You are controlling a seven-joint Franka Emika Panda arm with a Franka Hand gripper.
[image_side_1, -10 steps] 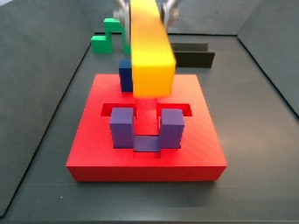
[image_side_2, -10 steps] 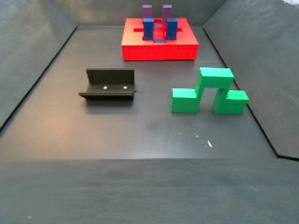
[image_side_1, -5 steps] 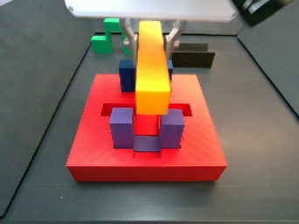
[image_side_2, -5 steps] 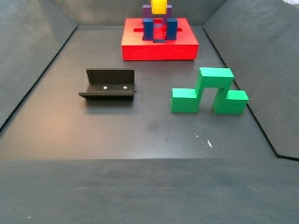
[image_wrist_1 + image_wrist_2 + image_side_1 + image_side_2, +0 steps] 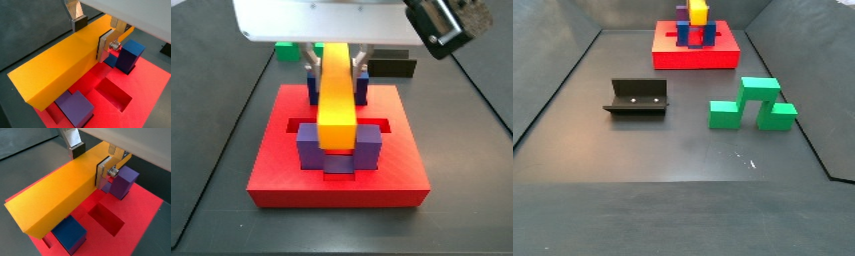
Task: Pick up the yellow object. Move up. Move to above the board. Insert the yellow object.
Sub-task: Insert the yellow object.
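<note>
The end effector point(image 5: 93, 36) is clamped on the yellow object point(image 5: 335, 95), holding it directly above the board point(image 5: 271, 170). The bar's long axis runs along the channel between the blue and purple blocks point(image 5: 310, 145), just over it.

The end effector point(image 5: 95, 34) is clamped, fingers point(image 5: 107, 46) angled downward.

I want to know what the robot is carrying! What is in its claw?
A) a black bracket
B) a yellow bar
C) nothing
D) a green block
B: the claw is shut on the yellow bar, held over the red board; the green block sits far off on the floor.
</note>
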